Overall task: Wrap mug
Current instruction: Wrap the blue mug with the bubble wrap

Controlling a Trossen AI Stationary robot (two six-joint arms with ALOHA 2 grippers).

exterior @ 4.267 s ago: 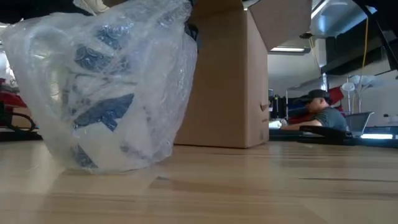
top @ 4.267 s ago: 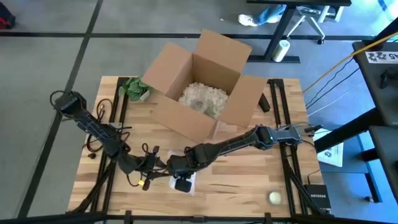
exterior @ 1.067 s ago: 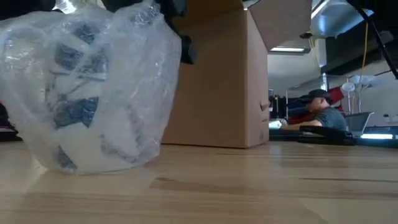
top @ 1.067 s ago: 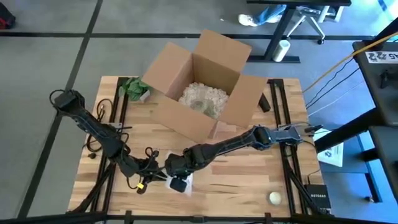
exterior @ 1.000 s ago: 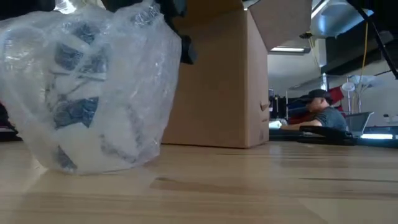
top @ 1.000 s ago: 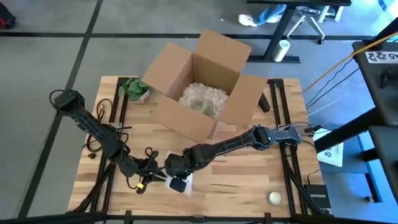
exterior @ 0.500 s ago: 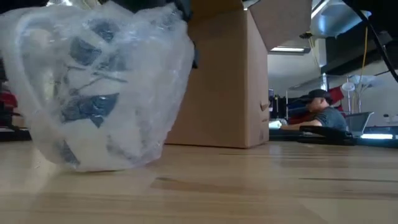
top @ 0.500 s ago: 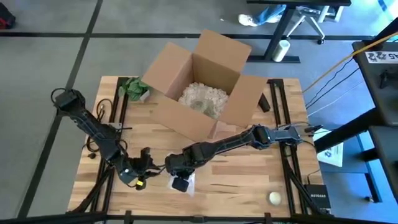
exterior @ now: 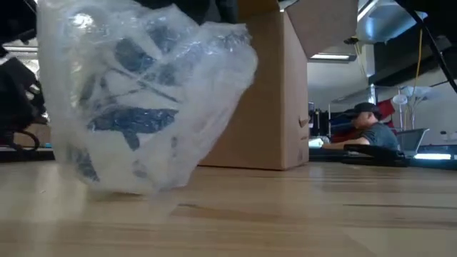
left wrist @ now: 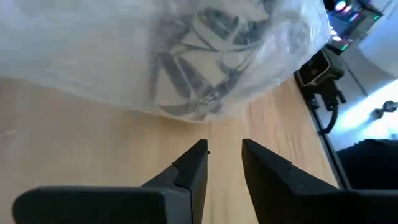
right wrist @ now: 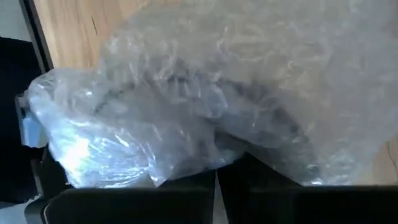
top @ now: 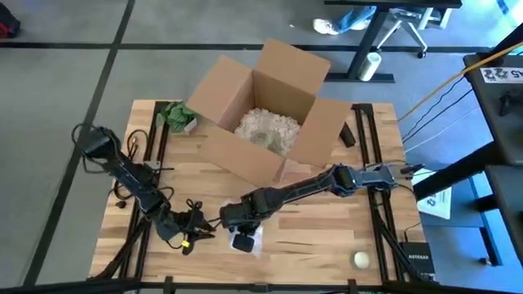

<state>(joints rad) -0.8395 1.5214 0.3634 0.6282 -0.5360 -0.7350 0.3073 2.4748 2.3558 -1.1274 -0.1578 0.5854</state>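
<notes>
Out on the left side of the table (top: 327, 237), the left gripper (top: 198, 226) sits low over the wood near the front edge, its fingers (left wrist: 193, 168) parted with a narrow gap and nothing between them, pointing toward the bundle that lies just beside it, on the side toward the right arm. And there it is: the mug (exterior: 128, 121), dark pattern on white, swaddled in bubble wrap (exterior: 214, 78) and tipped off upright in the low view, resting on the boards near the front edge, forward of the open cardboard box (top: 261, 114). In the left wrist view the bundle fills the space straight ahead of the fingertips, close but not touching. Now across to the right gripper (top: 237, 233), which is right on top of the bundle; its fingers (right wrist: 249, 180) look pressed together with the plastic bunched over them, apparently pinching a fold of the wrap, though the film hides the tips. So the right arm is the nearer one and has the wrap; the left has a short reach, straight along its own pointing line, to catch the loose film facing it.
</notes>
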